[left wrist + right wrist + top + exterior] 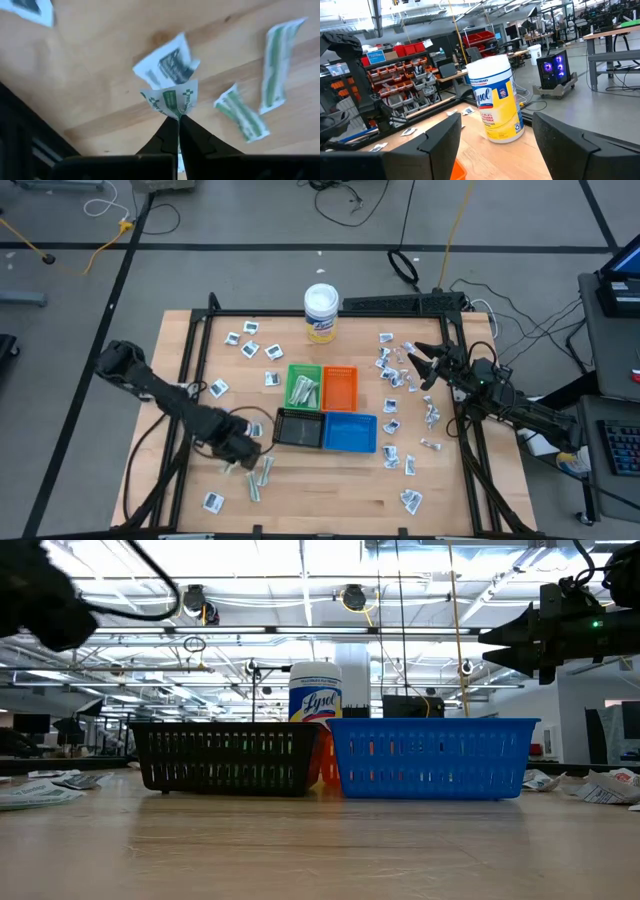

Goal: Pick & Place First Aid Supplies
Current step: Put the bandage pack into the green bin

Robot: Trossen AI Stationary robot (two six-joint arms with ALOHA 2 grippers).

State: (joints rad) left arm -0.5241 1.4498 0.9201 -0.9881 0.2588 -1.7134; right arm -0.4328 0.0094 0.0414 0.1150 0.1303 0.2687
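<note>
- the left hand (178, 120) has its tips pinched together across a small green-printed packet (172, 100), above the tabletop (330, 500) to the front left of the black tray (299, 428).
- the hold looks thin, only the tips across the wrapper; a quick swing toward the trays could let it slide out and fall short.
- another packet (167, 62) lies right beside the held one, and two wrapped strips (274, 62) lie near; a low carry could drag them along.
- the right hand (428, 366) hovers with fingers spread wide and empty, over the scattered packets (395, 372) on the right side.
- green tray (304, 386): holds several pale strips.
- orange tray (340, 388), blue tray (350, 432) and the black tray look empty from above.
- the lidded wipes tub (320, 311) stands behind the trays.
</note>
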